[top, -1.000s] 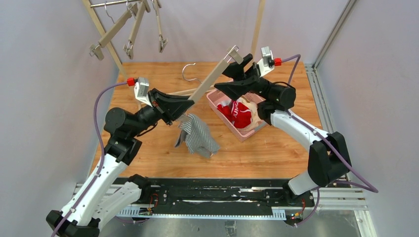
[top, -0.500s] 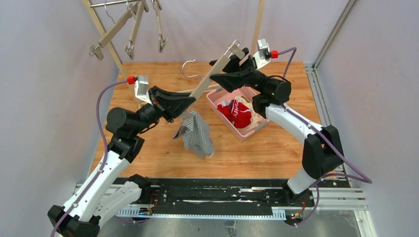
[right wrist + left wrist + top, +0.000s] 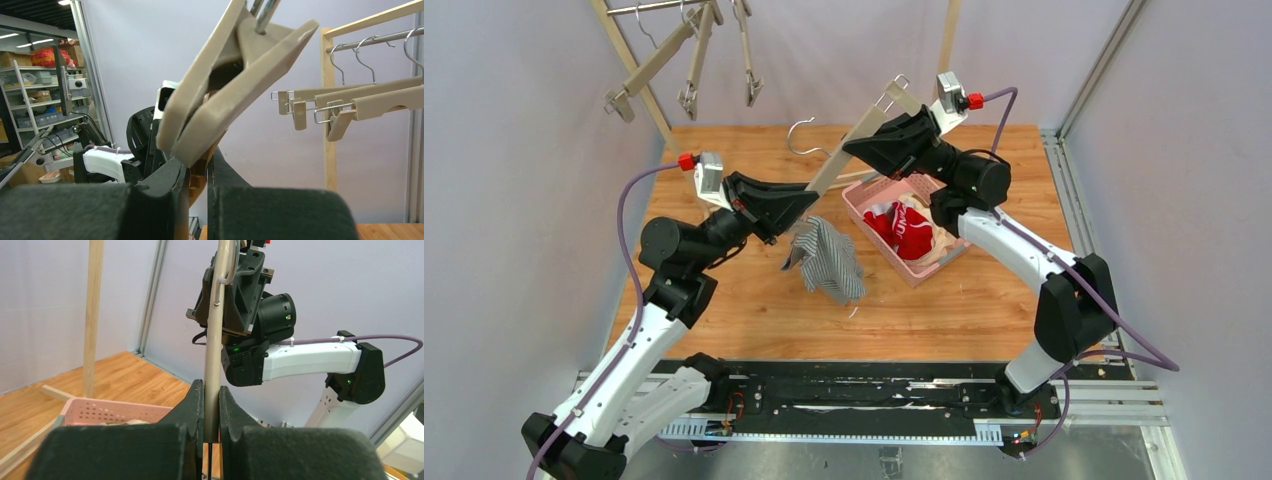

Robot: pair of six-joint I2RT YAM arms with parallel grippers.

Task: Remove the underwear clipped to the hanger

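Left claw (image 3: 796, 208), seen from above, is closed on the lower part of the wooden hanger (image 3: 839, 165), and the right claw (image 3: 864, 140) is closed on its upper end. The striped underwear (image 3: 832, 262) hangs from the lower end over the surface (image 3: 754, 300), just beside the pink basket (image 3: 874, 240), where the red underwear (image 3: 904, 228) and the cream underwear (image 3: 939, 238) lie. It looks light and soft, so it will probably sag and swing; a pinch on the cloth close under the hanger seems best.

From the left wrist, both fingers (image 3: 197, 400) press flat on the hanger bar, which the top view hides; the striped cloth is not visible.

From the right wrist, narrow jaws hold the hanger just under a clip (image 3: 230, 85) that shows no cloth.
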